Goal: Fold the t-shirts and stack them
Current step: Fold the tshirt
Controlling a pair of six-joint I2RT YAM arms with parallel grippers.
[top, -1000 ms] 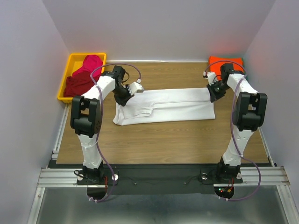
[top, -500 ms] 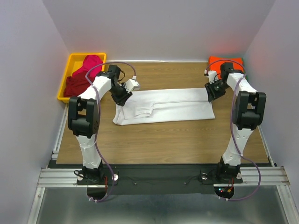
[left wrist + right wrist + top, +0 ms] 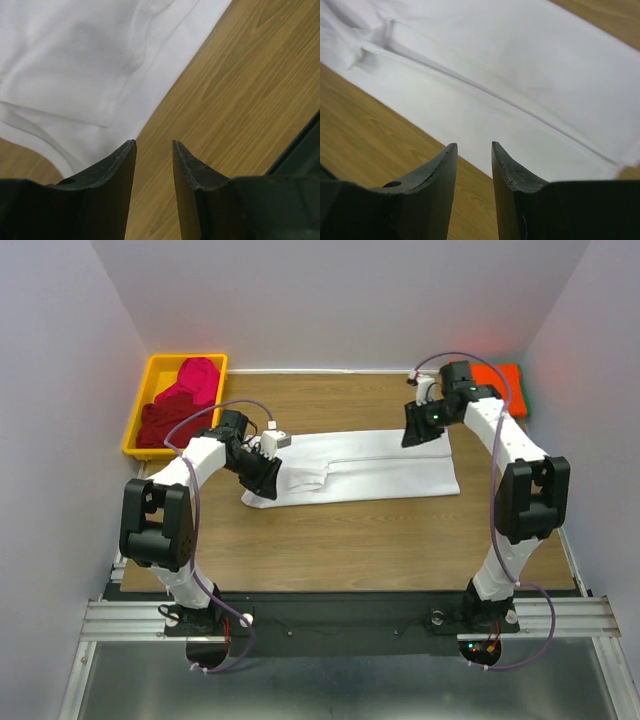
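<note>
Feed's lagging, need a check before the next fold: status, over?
Left gripper open, empty, at left end of white t-shirt. Right gripper open, empty, over its right end. Shirt flat, folded lengthwise. Nothing in the way.

White t-shirt (image 3: pixel 370 465), orange t-shirt (image 3: pixel 505 380), dark red t-shirt (image 3: pixel 160 425), magenta t-shirt (image 3: pixel 200 380), yellow bin (image 3: pixel 165 360).

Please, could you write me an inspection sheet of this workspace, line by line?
Surface: brown wooden table top, no marks seen.
Job's things: white cloth t-shirt folded into a long strip, flat mid-table; bright orange folded t-shirt at far right corner; dark red t-shirt and magenta t-shirt heaped in yellow plastic bin, far left.
Clutter: nothing seen.
Hands: left hand and right hand open, holding nothing, each above an edge of the white t-shirt.
Cables: purple cables, hanging in loose loops.
Surroundings: plain grey walls; metal rails at near edge.
</note>
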